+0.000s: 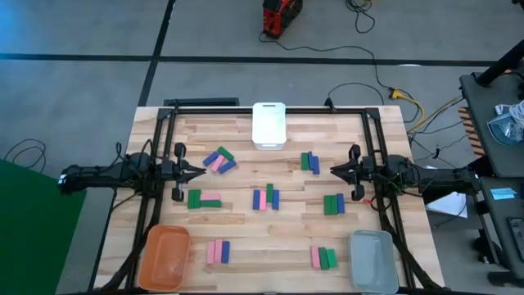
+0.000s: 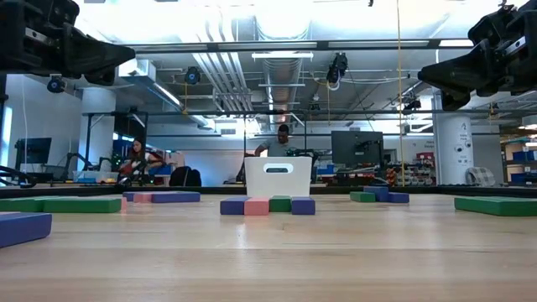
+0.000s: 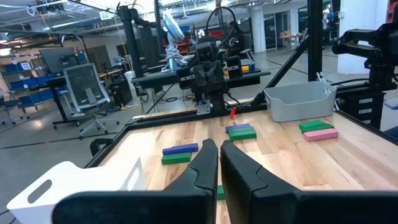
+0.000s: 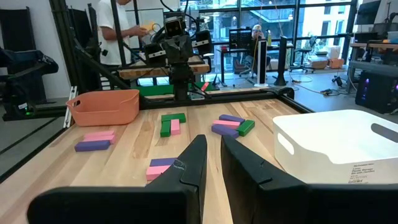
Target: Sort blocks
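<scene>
Three bins sit on the wooden table: an orange bin at the near left corner, a grey bin at the near right corner, and a white bin at the far middle edge. The orange and grey bins hold no blocks; the inside of the white bin shows from above and is empty.

The blocks lie scattered in small clusters between the bins (pink, dark blue and green bars). In the high view, most clusters have their long axes running from near edge to far edge, side by side and touching, as in the middle group and the pair of groups near the front. One group near the left arm lies tilted diagonally, and just in front of it a green and pink set lies crosswise.

The left gripper hovers above the table's left side, arm stretched level and pointing inward, fingers nearly together with only a slim gap. The right gripper mirrors it on the right side, fingers likewise close together, holding nothing.
</scene>
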